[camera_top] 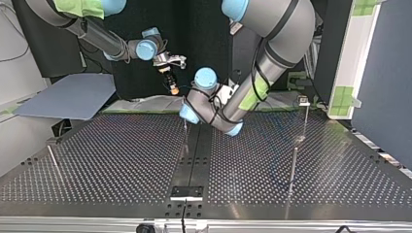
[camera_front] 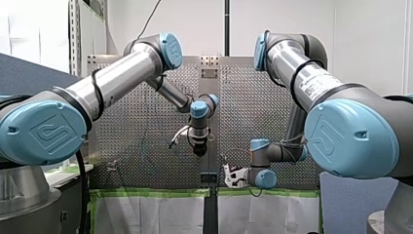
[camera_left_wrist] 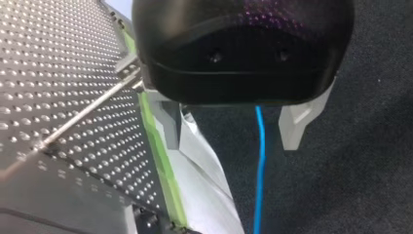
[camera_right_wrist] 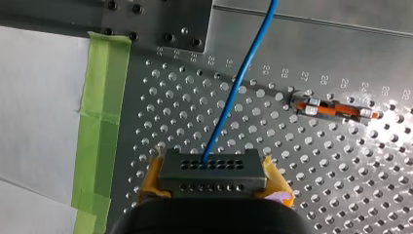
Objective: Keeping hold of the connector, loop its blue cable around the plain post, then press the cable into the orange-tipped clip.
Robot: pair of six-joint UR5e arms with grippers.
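Both arms work: my right gripper [camera_right_wrist: 214, 181] clamps the connector [camera_right_wrist: 213, 166], its blue cable [camera_right_wrist: 234, 92] leading away; my left gripper [camera_left_wrist: 233, 139] is spread, cable hanging between its fingers [camera_left_wrist: 293, 126].

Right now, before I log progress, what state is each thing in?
right hand: shut on the connector.
connector: held, blue cable leaving it.
left hand: open, astride the blue cable.
blue cable: loose, not pressed into any clip.
orange-tipped clip: holds no cable.
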